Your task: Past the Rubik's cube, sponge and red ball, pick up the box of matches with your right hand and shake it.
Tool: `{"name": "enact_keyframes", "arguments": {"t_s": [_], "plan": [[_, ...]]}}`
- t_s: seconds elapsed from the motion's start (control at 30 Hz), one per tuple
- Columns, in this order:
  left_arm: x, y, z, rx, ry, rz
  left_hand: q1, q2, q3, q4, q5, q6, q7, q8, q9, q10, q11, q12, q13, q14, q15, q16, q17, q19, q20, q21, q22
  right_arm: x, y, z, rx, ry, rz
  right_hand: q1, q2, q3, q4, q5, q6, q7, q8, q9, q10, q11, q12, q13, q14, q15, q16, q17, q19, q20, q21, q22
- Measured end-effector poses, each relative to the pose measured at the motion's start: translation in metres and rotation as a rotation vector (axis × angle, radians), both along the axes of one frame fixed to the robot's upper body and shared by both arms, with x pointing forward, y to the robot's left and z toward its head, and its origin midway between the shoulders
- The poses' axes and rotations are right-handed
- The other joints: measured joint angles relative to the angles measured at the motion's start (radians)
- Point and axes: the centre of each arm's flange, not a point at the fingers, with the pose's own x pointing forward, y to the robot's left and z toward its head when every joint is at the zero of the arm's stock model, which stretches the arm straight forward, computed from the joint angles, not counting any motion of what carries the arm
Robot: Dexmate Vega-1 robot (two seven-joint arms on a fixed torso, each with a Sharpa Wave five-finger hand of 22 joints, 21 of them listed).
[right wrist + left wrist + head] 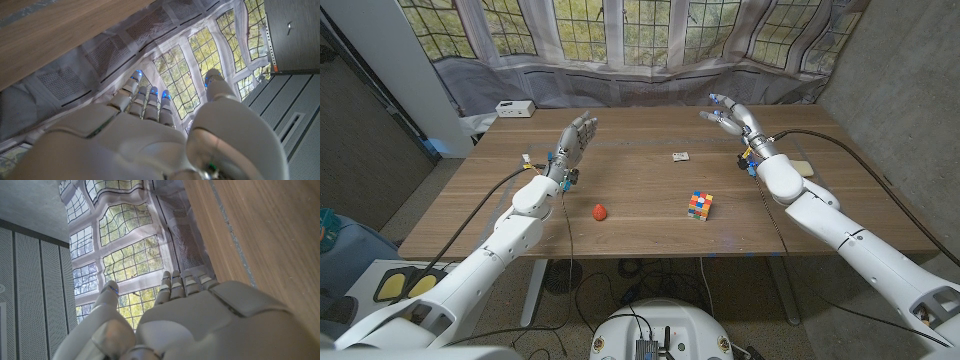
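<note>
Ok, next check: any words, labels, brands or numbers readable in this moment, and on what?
None can be read.
Box of matches: any print on its top is too small to make out.
White box at the table's far left corner: dark marks on it, too blurred to read.
Rubik's cube: coloured squares, no lettering.

The table (640,190) is showing a matt, wood-grained top. Both hands, left (575,140) and right (732,116), are looking like smooth, pale grey plastic with a soft sheen. The Rubik's cube (699,206) is wearing glossy coloured tiles. Printed cloth (620,60) is hanging wrinkled behind.
</note>
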Motion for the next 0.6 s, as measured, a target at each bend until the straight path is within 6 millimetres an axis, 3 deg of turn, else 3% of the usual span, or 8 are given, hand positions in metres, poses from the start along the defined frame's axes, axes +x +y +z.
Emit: {"name": "enact_keyframes", "arguments": {"t_s": [0.6], "plan": [[-0.007, -0.008, -0.005, 0.001, 0.003, -0.007, 0.005, -0.005, -0.004, -0.004, 0.000, 0.009, -0.002, 0.000, 0.000, 0.000, 0.000, 0.000, 0.000, 0.000, 0.000, 0.000, 0.000, -0.005, 0.005, 0.000, 0.000, 0.003, 0.010, 0.008, -0.138, -0.044, -0.135, 0.009, -0.009, 0.005, 0.005, 0.000, 0.005, -0.005, 0.000, 0.000, 0.007, 0.000, 0.000, 0.003, 0.009, -0.009, 0.000, 0.005, -0.009, 0.009, -0.004, 0.000]]}}
